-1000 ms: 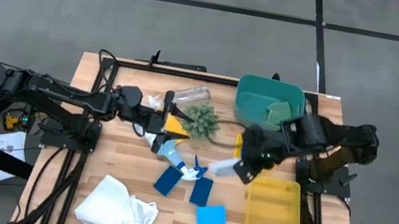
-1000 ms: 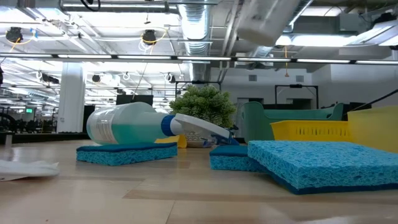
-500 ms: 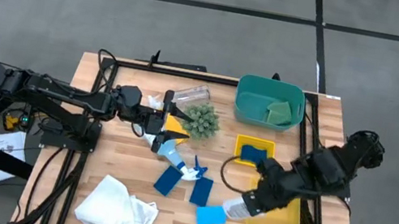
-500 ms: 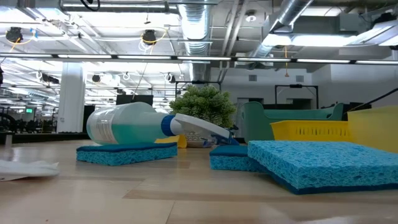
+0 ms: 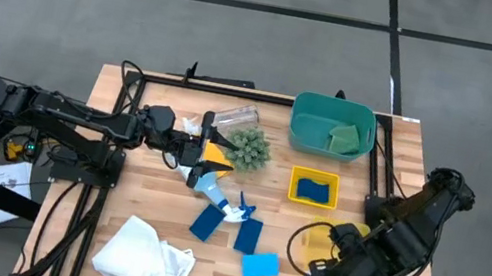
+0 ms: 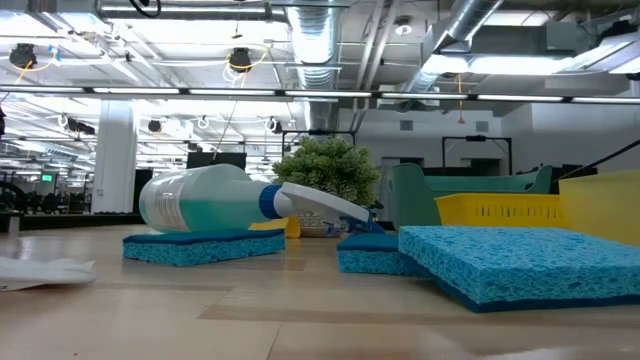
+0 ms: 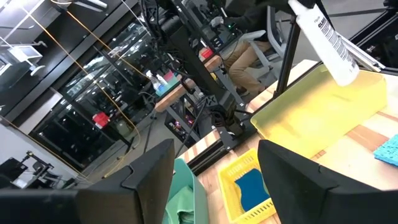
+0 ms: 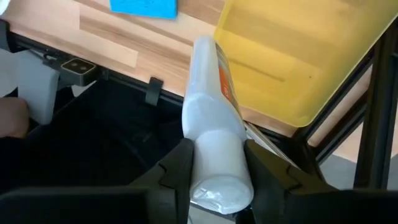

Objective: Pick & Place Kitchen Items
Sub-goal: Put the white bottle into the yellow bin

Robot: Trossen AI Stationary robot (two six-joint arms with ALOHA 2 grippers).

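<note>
High view: left gripper (image 5: 196, 146) sits mid-table beside the green plant ball (image 5: 246, 146), above the yellow sponge (image 5: 215, 153); fingers apart, can't tell from here if they touch anything. Spray bottle (image 5: 213, 189) lies on its side just below it, blue trigger toward the two dark blue sponges (image 5: 209, 222). Light blue sponge (image 5: 260, 264) near the front edge. White cloth (image 5: 144, 257) crumpled at front left. Clear cup (image 5: 235, 116) on its side near the plant ball. Teal bin (image 5: 332, 127) at back right w/ green sponges in it. Small yellow tray (image 5: 314, 187) holds a blue sponge. Right gripper (image 5: 322, 273) is over the front end of the yellow bin (image 5: 341, 267), clamped on a white bottle (image 5: 319, 275).

Low view: spray bottle (image 6: 215, 198) lies behind a blue sponge (image 6: 203, 246); light blue sponge (image 6: 515, 262) close to the cam; plant ball (image 6: 328, 170) behind. No grippers seen.

Left wrist view: both dark fingers (image 7: 149, 177) stand well apart, nothing between them. Far off, the white bottle (image 7: 323, 40) hangs over the yellow bin (image 7: 317, 115).

Right wrist view: fingers (image 8: 177, 168) closed around the white bottle (image 8: 214, 130), gripping its narrow end; orange label along its side. Bottle points at the yellow bin (image 8: 305, 56) corner, past the table edge.
</note>
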